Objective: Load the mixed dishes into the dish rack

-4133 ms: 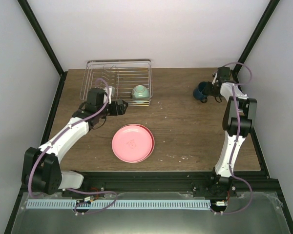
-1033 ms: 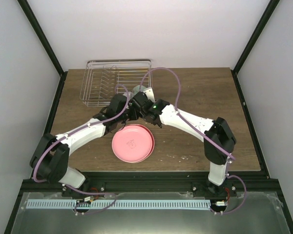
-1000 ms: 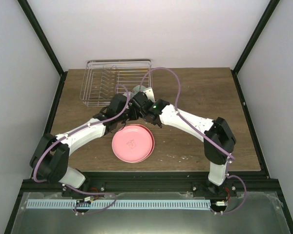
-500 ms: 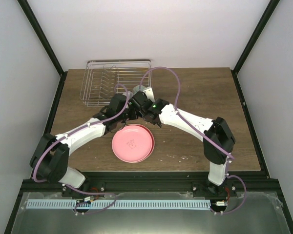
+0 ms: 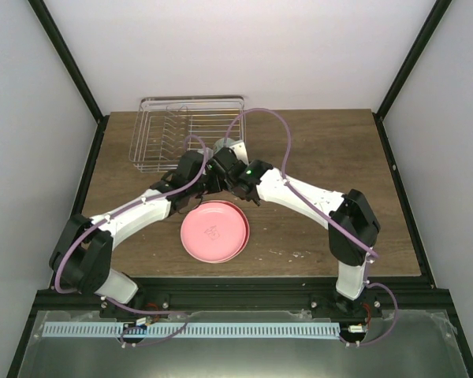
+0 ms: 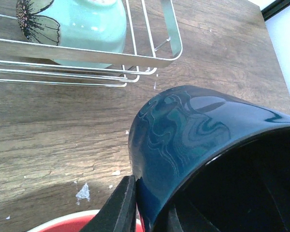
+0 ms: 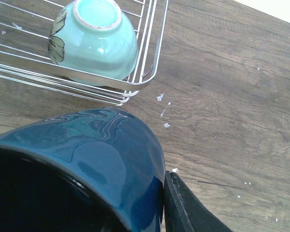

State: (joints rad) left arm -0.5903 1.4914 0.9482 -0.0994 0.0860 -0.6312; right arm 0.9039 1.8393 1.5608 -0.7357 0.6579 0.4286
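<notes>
Slick, hard and breakable, the blue cup (image 6: 183,125) is just before the rack (image 6: 87,57), its rim wall, the soundest hold, pinched in the left jaws; the right jaws' state I cannot tell.

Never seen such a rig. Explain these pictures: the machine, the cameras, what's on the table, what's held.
Two robot arms, each ending in a two-finger gripper, stand at the edge of a table. One picture looks down from above; the other two come from wrist cameras. On the table: a plate and a wire rack holding an upside-down bowl. Both grippers meet at a cup: the left gripper pinches its rim; the right gripper rests a finger against its wall, grip unclear.
</notes>
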